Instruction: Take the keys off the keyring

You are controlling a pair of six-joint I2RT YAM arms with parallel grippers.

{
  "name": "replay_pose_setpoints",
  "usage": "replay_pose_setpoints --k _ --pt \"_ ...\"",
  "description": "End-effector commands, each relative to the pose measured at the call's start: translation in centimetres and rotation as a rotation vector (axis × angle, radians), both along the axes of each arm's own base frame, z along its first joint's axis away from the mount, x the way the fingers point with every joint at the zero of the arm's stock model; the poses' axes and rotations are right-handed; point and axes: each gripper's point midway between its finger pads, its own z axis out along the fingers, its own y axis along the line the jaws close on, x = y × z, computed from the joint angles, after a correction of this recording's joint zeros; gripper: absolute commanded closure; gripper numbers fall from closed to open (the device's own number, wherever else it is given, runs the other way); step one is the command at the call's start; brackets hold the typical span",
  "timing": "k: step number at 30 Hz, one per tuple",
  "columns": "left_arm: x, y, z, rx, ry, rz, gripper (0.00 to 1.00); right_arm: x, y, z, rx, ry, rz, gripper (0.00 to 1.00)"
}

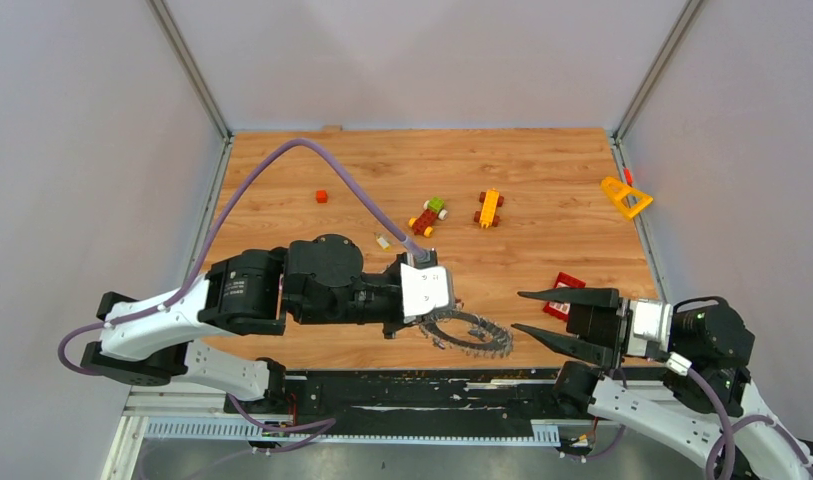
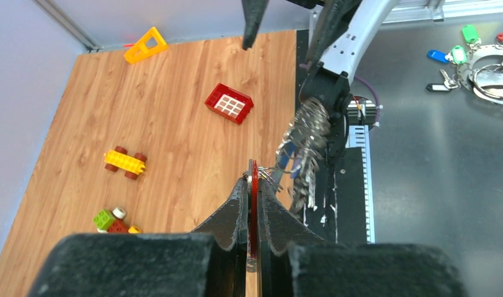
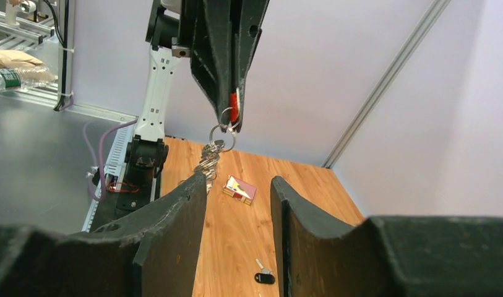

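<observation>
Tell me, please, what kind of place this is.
Probably a robot test cell in a laboratory: a light wooden tabletop is enclosed by plain pale walls on aluminium posts, plastic toy block vehicles lie on it, and a grey metal bench beside it carries colour-tagged keys.

place: robot lab | evidence: grey panel walls (image 1: 422,60), aluminium frame posts (image 1: 190,68), wooden tabletop (image 1: 542,180)

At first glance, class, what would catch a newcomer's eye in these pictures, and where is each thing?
A bunch of keys on its keyring hangs over the table's near edge, dangling from a red key head pinched in the left gripper. Just to its right, the right gripper stands open, pointing at the bunch. Bright toy vehicles lie further back on the wood.
</observation>
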Motion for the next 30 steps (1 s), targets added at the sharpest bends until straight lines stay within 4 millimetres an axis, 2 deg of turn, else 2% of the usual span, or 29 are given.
replay_pose_setpoints --k 1,6,16,19,24,30 --pt "-1.2 0.4 2.4 -0.077 -0.025 -0.081 1.0 0.1 0.6 1.6 -0.003 0.037 0.017 0.57" --pt "-2.5 -0.1 1.5 -0.037 -0.045 -0.177 1.0 -0.9 2.3 1.4 -0.1 0.021 0.12 0.68" --pt "-2.3 -0.9 0.8 0.002 -0.061 -0.184 1.0 -0.5 4.0 -0.4 -0.144 0.115 0.154 0.77" --pt "-2.3 -0.9 0.7 -0.002 -0.061 -0.181 1.0 -0.8 4.3 -1.3 -0.182 0.138 0.185 0.77" --pt "-2.4 -0.9 0.6 -0.008 -0.058 -0.183 1.0 -1.1 4.8 -2.4 -0.213 0.161 0.213 0.69" --pt "-2.5 -1.1 0.1 0.008 -0.054 -0.193 1.0 -0.9 5.6 -3.1 -0.23 0.187 0.236 0.66"
